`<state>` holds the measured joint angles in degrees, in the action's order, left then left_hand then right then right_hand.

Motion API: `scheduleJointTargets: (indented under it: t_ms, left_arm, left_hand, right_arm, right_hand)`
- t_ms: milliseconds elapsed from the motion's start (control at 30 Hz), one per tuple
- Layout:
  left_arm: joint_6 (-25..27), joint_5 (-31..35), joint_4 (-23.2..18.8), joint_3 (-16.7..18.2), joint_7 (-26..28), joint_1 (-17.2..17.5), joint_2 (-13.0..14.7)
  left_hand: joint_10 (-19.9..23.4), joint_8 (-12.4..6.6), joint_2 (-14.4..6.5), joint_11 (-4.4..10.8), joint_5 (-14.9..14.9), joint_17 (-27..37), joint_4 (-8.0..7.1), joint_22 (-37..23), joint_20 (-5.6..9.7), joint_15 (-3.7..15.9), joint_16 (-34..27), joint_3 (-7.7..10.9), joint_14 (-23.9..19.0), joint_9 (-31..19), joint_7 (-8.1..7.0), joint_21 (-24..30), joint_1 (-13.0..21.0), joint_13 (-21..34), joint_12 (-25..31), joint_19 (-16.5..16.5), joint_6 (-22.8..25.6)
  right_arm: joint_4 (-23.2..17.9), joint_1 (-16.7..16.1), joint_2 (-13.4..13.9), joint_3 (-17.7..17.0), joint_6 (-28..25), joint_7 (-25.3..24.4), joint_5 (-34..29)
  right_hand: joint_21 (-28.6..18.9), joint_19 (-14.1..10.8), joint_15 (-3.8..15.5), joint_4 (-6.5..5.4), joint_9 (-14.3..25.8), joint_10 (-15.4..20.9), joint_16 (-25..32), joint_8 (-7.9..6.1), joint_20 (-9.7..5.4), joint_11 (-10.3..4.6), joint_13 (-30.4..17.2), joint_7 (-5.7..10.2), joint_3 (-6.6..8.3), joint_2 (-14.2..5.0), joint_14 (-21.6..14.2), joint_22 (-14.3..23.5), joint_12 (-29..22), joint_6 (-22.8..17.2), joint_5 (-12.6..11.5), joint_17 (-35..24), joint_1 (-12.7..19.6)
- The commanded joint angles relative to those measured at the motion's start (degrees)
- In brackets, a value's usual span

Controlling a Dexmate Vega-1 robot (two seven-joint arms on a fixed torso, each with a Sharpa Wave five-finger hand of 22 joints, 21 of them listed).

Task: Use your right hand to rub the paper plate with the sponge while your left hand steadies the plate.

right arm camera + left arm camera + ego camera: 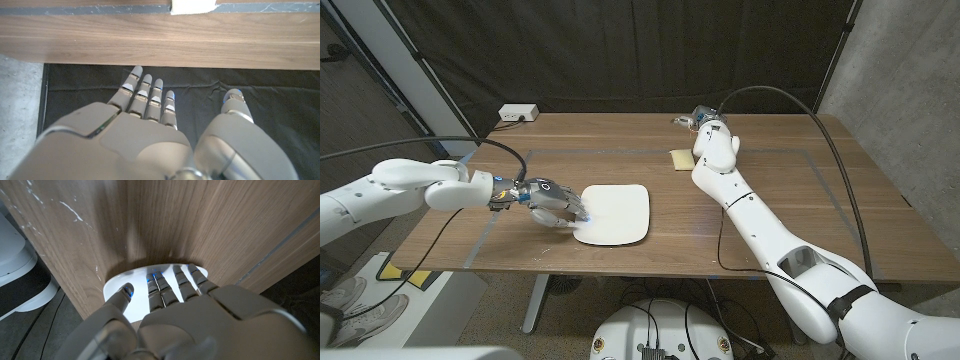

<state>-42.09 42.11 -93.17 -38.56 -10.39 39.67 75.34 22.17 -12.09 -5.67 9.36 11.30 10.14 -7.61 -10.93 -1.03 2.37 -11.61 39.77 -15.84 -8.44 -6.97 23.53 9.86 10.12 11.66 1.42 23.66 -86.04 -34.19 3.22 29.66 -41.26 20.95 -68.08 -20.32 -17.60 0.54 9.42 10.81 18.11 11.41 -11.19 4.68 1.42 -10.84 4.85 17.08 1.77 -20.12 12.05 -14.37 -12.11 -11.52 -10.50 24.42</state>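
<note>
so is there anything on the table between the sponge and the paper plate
No. In the head view, only bare wood lies between the small pale yellow sponge and the white rounded-square paper plate.

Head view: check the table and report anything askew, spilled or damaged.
Nothing stands out. The white square paper plate lies flat near the front edge with the left hand on its rim. The small pale yellow sponge lies untouched farther back, beside the open right hand. No spills show.
</note>
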Motion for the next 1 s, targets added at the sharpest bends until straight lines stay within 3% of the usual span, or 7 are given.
scheduleJointTargets:
  t_ms: [33,200,333,733,1000]
  left_arm:
    - [-0.69,0.22,1.41,-0.45,-3.36,-1.21,-1.17]
    - [-1.03,0.32,1.89,-0.64,-3.44,-1.6,-1.52]
    - [-1.2,0.21,2.28,-0.83,-3.79,-1.95,-1.86]
    - [-1.66,-0.06,3.31,-1.3,-4.44,-2.94,-2.87]
    - [-1.69,-0.16,3.53,-1.45,-4.66,-3.3,-3.14]
  left_hand:
    - [1.63,-0.67,-0.11,-1.6,0.32,-0.01,-0.29,-0.2,0.05,6.91,0.26,0.02,0.09,-2.04,2.98,0.22,-0.31,0.34,-0.03,0.41,6.96]
    - [1.59,-0.55,-0.17,-1.64,0.34,-0.02,-0.34,-0.2,0.11,6.94,0.4,0.12,0.23,-2.05,2.91,0.19,-0.38,0.35,-0.11,0.39,6.83]
    - [1.47,-0.51,-0.22,-1.65,0.35,-0.02,-0.38,-0.2,0.13,6.93,0.47,0.19,0.28,-2.05,2.84,0.16,-0.41,0.35,-0.2,0.36,6.83]
    - [1.44,-0.38,-0.33,-1.66,0.37,-0.02,-0.46,-0.2,0.2,6.96,0.59,0.37,0.26,-2.06,2.78,0.15,-0.52,0.37,-0.31,0.41,6.73]
    - [1.42,-0.34,-0.38,-1.63,0.38,-0.02,-0.52,-0.2,0.24,7.03,0.64,0.47,0.24,-2.07,2.76,0.16,-0.59,0.37,-0.37,0.49,6.76]
  right_arm:
    - [6.6,4.22,-1.67,3.72,-0.53,7.17,-7.7]
    - [9.31,5.58,-2.52,4.48,-0.05,10.03,-9.63]
    - [10.69,6.3,-3.14,5.05,0.1,12.18,-11.23]
    - [16.17,8.09,-5.87,6.14,-0.67,14.6,-15.65]
    - [21.22,10.17,-7.94,5.48,-0.74,17.02,-15.66]
  right_hand:
    - [-0.3,0.05,-0.52,-0.74,0.09,-1.37,0.14,0.26,-0.24,0.3,-0.28,3.42,-0.36,-0.02,-0.55,0.48,0.64,0.48,-0.32,-0.49,0.57]
    - [0.66,3.26,-1.39,-1.14,0.09,-2.59,-0.64,-0.29,0.61,0.14,-0.32,6.33,-0.66,0.02,1.6,0.76,1.21,-0.76,-0.45,-0.67,0.75]
    - [1.17,4.79,-1.49,-1.12,0.09,-3.27,-0.96,-0.32,0.84,0.22,-0.34,7.41,-0.75,0.12,2.78,0.83,1.49,-0.98,-0.53,-0.66,1.08]
    - [1.94,7.29,0.06,-0.55,0.17,-4.36,-0.1,-0.23,0.78,-0.82,-0.47,7.73,-0.71,0.55,1.41,1.02,1.77,-0.55,-1.16,-0.87,2.93]
    - [2.34,8.66,-0.41,-0.34,0.21,-5.93,-0.4,0.01,0.79,-0.82,-0.57,7.79,-0.89,1.18,2.72,1.15,2.2,0.3,-1.76,-1.16,4.25]
